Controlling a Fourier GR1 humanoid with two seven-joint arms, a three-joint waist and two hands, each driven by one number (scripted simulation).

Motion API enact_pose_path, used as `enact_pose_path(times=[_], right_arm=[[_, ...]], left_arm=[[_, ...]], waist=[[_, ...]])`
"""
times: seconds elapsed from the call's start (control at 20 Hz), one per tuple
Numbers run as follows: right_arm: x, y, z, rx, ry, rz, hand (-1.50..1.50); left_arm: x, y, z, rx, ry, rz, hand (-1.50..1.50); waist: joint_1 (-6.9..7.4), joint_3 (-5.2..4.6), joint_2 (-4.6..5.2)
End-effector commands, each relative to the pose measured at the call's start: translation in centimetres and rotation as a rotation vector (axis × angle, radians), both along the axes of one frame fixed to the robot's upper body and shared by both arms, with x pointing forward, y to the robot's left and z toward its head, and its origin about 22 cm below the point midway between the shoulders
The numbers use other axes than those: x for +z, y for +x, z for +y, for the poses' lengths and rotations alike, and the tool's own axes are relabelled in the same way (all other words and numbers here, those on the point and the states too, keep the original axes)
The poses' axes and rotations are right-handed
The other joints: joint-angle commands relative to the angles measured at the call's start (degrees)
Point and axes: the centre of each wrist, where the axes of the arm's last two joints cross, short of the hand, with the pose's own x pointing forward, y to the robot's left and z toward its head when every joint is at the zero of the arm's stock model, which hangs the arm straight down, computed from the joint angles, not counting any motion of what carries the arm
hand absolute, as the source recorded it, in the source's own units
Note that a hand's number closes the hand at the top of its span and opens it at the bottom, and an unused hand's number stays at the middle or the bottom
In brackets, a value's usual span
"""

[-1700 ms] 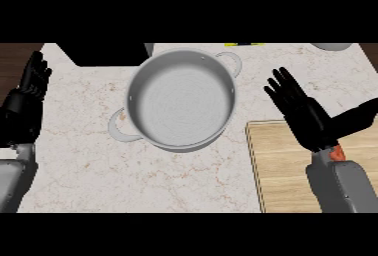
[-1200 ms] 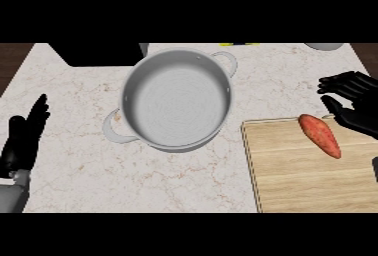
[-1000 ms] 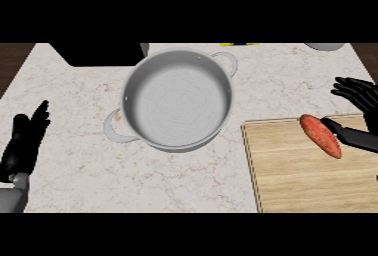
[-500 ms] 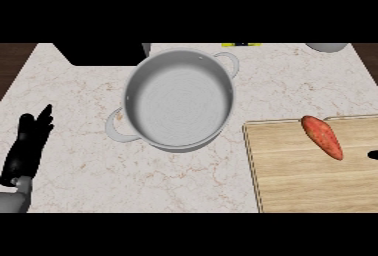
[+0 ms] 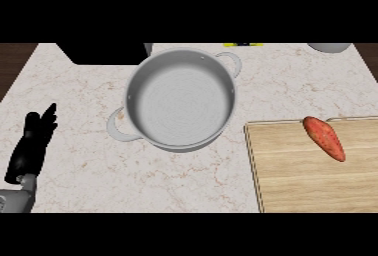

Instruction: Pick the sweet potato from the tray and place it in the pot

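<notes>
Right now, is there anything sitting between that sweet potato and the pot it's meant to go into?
Nothing visible does. The sweet potato lies on the wooden tray, and only bare tray and counter separate it from the open, empty pot to its left.

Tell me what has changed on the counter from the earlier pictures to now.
The right hand, which was over the wooden tray beside the sweet potato, has drawn back out of view without taking it. The left hand has sunk lower along the left edge, fingers straight. The sweet potato lies where it was on the tray, and the pot has not moved.
</notes>
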Motion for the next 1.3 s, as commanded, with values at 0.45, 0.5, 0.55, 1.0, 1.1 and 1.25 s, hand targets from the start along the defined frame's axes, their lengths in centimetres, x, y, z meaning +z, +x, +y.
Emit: enact_pose_path(times=[0.45, 0.5, 0.55, 1.0, 1.1, 1.25], right_arm=[[-0.7, 3.6, 1.4, 0.038, -0.135, 0.226, -1.5], [-1.7, 1.8, 2.7, 0.051, -0.134, 0.219, -1.5], [-3.3, 2.2, 0.9, 0.042, -0.128, 0.256, -1.5], [-7.1, 3.1, 3.3, 0.05, -0.148, 0.245, -1.5], [-8.0, 3.6, 4.6, 0.041, -0.131, 0.246, -1.5], [-6.4, 3.8, 6.0, 0.052, -0.138, 0.211, -1.5]], left_arm=[[-0.1, -0.1, 0.8, 0.001, 0.011, 0.002, 0.0], [0.7, 1.2, -0.3, 0.005, -0.011, -0.008, 0.0], [0.1, 1.0, 0.9, 0.008, -0.017, 0.016, 0.0], [0.8, 0.7, -0.7, 0.0, -0.005, 0.013, 0.0], [1.1, 0.1, -0.4, 0.008, -0.014, 0.0, 0.0], [1.2, -0.7, 0.1, -0.002, -0.012, 0.004, 0.0]], waist=[[0.19, 0.07, 0.07], [-0.58, 0.06, -0.1], [-0.35, 0.08, 0.02], [-0.34, 0.08, -0.06], [-0.25, 0.08, -0.07], [-0.37, 0.06, -0.14]])
